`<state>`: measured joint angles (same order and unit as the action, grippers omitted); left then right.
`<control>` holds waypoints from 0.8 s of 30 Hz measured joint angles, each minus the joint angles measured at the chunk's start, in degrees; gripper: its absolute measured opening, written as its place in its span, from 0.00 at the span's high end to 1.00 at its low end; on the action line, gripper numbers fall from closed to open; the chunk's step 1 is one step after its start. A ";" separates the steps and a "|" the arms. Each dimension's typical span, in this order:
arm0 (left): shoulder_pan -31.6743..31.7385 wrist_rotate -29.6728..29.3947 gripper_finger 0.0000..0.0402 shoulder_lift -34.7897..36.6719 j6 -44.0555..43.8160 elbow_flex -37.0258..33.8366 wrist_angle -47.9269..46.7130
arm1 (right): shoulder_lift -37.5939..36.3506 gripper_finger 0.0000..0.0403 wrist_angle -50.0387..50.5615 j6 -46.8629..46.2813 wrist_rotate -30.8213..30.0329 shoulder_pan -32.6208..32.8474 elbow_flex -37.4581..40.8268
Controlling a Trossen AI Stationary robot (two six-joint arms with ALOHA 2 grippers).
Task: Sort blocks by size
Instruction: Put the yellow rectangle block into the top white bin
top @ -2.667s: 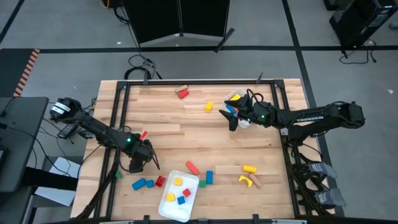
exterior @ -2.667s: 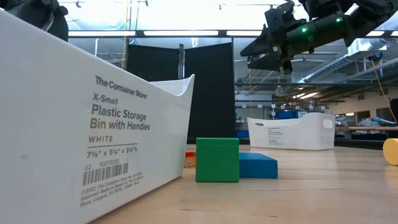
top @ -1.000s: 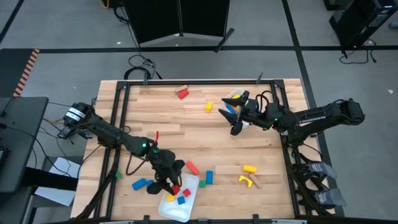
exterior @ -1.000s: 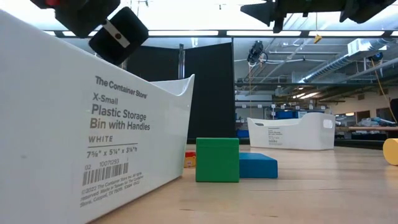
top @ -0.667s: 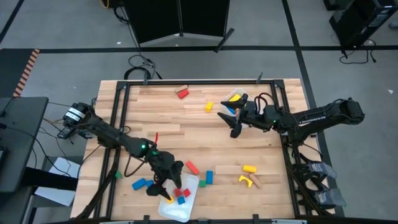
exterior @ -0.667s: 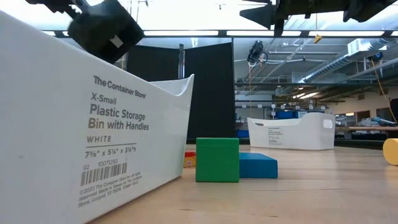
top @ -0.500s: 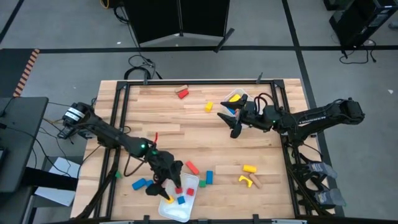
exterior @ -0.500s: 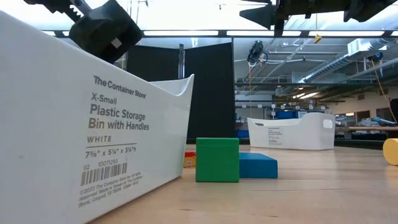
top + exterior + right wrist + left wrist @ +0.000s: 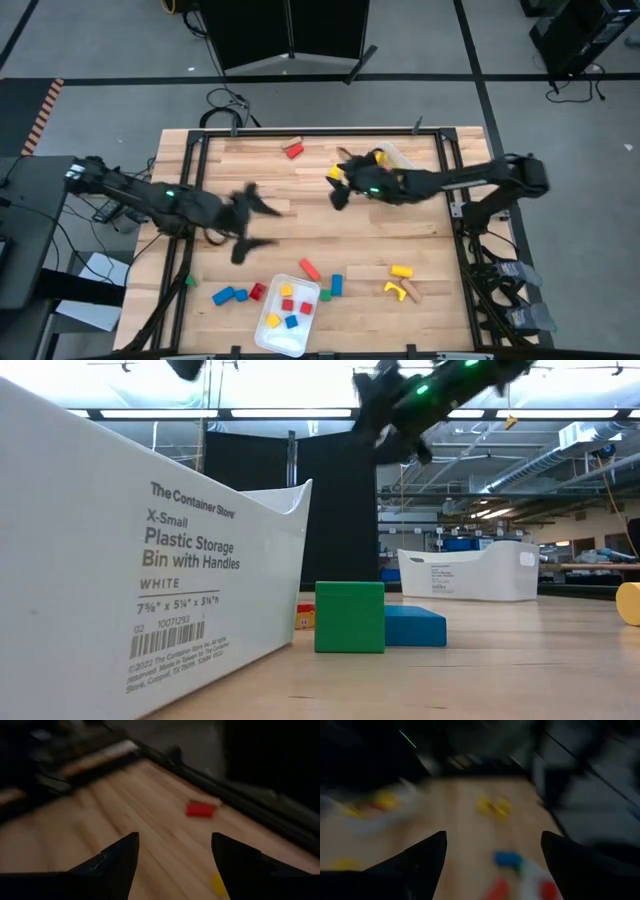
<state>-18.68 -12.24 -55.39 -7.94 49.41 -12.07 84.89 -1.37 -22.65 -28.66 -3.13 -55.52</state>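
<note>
Desk [image 9: 400, 225] of pale wood planks inside a dark metal frame, set on a grey floor crossed by dark tape lines; a black panel [image 9: 290, 35] stands beyond it at upper centre of the high view. Low view shows a workshop ceiling with strip lights behind. Near white tray [image 9: 287, 318] sits at lower centre of the high view, tilted, holding small red, yellow and blue blocks [image 9: 288, 305]; far white tray [image 9: 392, 156] lies at upper right of centre. Loose on the desk: a red bar [image 9: 309, 269] just above the near tray, long axis running upper left to lower right; a blue and green pair [image 9: 333, 285] to its right; two blue blocks and a red one [image 9: 238, 294] to the tray's left; a yellow block and arch [image 9: 400, 281] at lower right; a red block [image 9: 293, 151] at upper centre beside a plain wooden one. Left gripper [image 9: 246, 228] hangs at left of centre, fingers spread, nothing between them. Right gripper [image 9: 340, 186] hangs at upper centre near a yellow block [image 9: 336, 173], fingers spread, empty.
</note>
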 joint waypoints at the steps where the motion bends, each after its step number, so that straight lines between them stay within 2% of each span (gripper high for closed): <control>1: -0.04 -3.38 0.18 2.24 0.03 0.00 -0.59 | 2.53 0.36 3.35 -1.79 -0.25 -0.76 -3.05; 3: -0.09 -7.78 0.18 6.18 0.37 0.00 -0.90 | 7.19 0.36 10.19 -5.56 -0.25 -2.16 -8.69; 7: -0.09 -12.95 0.18 11.57 2.39 0.07 -1.32 | 15.65 0.35 22.40 -13.31 -0.20 -4.72 -19.04; 13: -0.07 -15.04 0.18 13.52 6.83 0.06 -1.74 | 25.70 0.34 33.76 -22.78 -0.36 -6.95 -30.22; 18: -0.07 -15.34 0.18 13.06 8.09 0.02 -2.53 | 31.87 0.34 40.28 -27.77 -2.03 -7.89 -34.78; 24: -0.04 -15.40 0.18 13.09 8.00 0.00 -3.33 | 35.87 0.34 42.35 -33.29 -3.02 -8.27 -35.38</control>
<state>-18.72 -27.63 -42.30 0.05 49.41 -15.41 120.76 40.98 -55.94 -31.68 -11.40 -90.89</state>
